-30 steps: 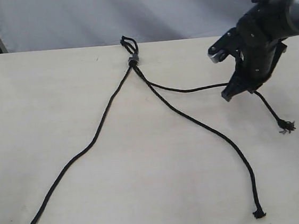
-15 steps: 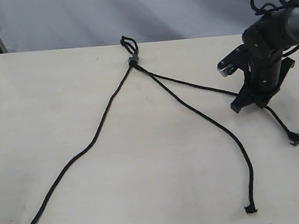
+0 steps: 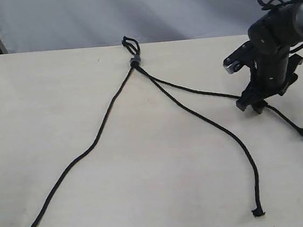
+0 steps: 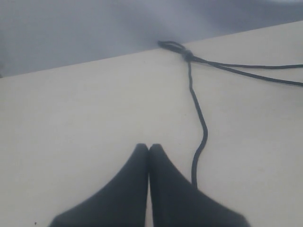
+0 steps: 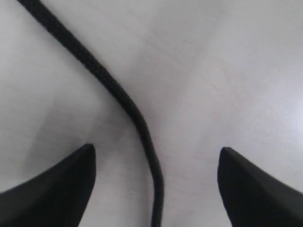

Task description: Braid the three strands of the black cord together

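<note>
So, nearest the camera, the frayed knot of the left strand is found way down and to the left of the grey band, right at the near edge of the counter. The left gripper is only caught by its own wrist view: its jaws are pressed tight together with nothing held, and the left strand is run just beside them on its way up to the band. The knot of the middle strand is laid a bit further back, down and to the right of the band. Further back again, and well off to the right of the band, the right strand is passed under the right gripper, with its frayed end left on the counter just beyond the gripper. In the right wrist view those jaws are seen spread wide, one on either side of that strand, which is laid flat on the counter between them and isn't pinched by either. Back at the band itself, the three strands of the black cord are gathered together, unbraided and fanned out. A small loop is tucked just behind the band at the counter's far edge, and a grey backdrop is hung behind that.
</note>
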`<action>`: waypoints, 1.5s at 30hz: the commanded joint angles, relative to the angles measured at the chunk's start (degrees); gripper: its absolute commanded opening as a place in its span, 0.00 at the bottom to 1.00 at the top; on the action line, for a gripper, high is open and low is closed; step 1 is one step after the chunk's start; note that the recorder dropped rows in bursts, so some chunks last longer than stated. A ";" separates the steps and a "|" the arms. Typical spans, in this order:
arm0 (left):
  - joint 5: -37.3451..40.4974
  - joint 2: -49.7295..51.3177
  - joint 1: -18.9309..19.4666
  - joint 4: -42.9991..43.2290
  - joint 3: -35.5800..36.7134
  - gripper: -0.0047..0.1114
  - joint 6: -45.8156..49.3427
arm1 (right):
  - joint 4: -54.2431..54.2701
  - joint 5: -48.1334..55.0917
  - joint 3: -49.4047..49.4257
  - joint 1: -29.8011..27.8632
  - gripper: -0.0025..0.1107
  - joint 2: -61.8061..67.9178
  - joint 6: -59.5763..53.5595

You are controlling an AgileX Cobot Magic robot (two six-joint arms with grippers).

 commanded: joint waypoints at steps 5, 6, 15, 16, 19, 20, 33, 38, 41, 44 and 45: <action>-0.61 -0.22 0.11 0.15 0.12 0.05 0.00 | 20.88 2.19 -0.03 2.31 0.66 -15.94 -6.14; -0.61 -0.22 0.11 0.15 0.12 0.05 0.00 | 25.39 6.15 0.21 4.14 0.66 -17.48 -8.14; -0.61 -0.22 0.11 0.15 0.12 0.05 0.00 | 26.84 -4.34 18.17 8.39 0.66 -17.78 -3.74; -0.61 -0.22 0.11 0.15 0.12 0.05 0.00 | 26.84 -5.36 19.54 8.39 0.66 -17.78 -3.74; -0.61 -0.22 0.11 0.15 0.12 0.05 0.00 | 26.55 -8.79 22.84 8.39 0.66 -17.46 -3.74; -0.61 -0.22 0.11 0.15 0.12 0.05 0.00 | 26.55 -8.80 23.04 8.39 0.66 -17.08 -3.74; -0.61 -0.22 0.11 0.15 0.12 0.05 0.00 | 27.00 -9.82 23.44 8.50 0.03 -13.08 -4.27; -0.61 -0.22 0.11 0.15 0.12 0.05 0.00 | 42.50 -9.56 20.94 8.50 0.03 -18.62 -4.41; -0.61 -0.22 0.11 0.15 0.12 0.05 0.00 | 58.79 -7.74 14.22 12.11 0.03 -18.23 -14.50; -0.61 -0.22 0.11 0.15 0.12 0.05 0.00 | 65.50 -8.93 4.76 19.87 0.03 -12.97 -17.51; -0.61 -0.22 0.11 0.15 0.12 0.05 0.00 | 66.10 -9.37 2.43 21.38 0.03 -11.30 -17.51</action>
